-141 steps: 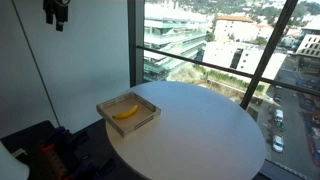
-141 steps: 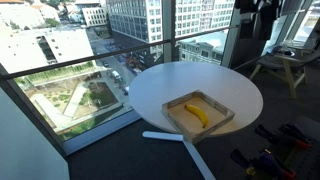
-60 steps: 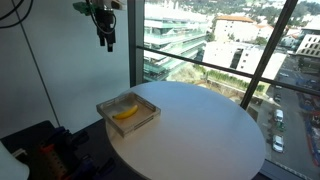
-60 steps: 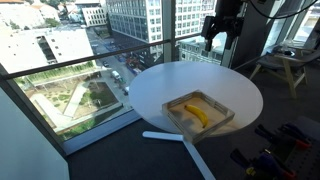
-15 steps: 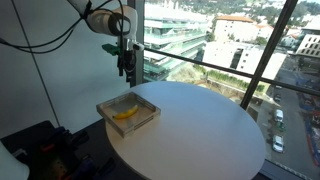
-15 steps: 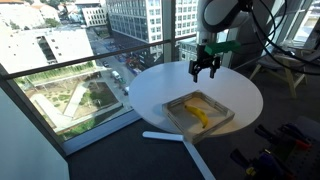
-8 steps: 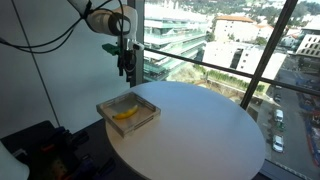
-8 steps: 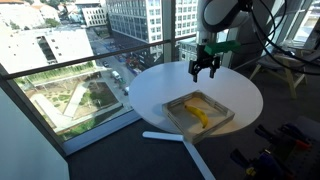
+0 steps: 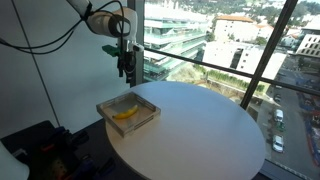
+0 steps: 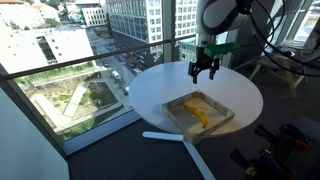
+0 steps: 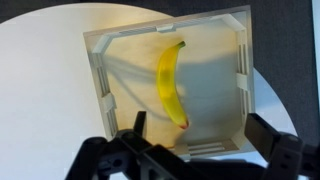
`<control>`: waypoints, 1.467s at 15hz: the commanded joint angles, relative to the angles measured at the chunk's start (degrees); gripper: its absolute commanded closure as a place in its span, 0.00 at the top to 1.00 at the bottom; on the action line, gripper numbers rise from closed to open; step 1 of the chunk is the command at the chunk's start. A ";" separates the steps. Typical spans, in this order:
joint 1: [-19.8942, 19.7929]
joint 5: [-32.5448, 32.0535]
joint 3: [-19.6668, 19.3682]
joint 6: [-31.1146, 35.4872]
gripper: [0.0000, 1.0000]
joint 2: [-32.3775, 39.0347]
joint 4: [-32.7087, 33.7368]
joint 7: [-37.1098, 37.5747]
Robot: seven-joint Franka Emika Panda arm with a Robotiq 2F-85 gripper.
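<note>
- A yellow banana [image 11: 172, 80], gently curved, lies flat near the middle of a tray. In the wrist view it runs top to bottom, and its lower tip is dark. It touches none of the walls.
- The tray [image 11: 243, 70] is shallow and square, pale, with low slotted walls. It sits level at the edge of a round white table [image 9: 200, 130].
</note>
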 commanded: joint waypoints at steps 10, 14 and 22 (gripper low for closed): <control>2.34 -4.15 -1.70 5.64 1.00 2.09 -0.96 3.97; 2.42 -4.44 -2.13 6.38 1.00 3.43 -1.06 4.06; 2.56 -4.67 -3.24 7.70 1.00 5.77 -1.21 3.68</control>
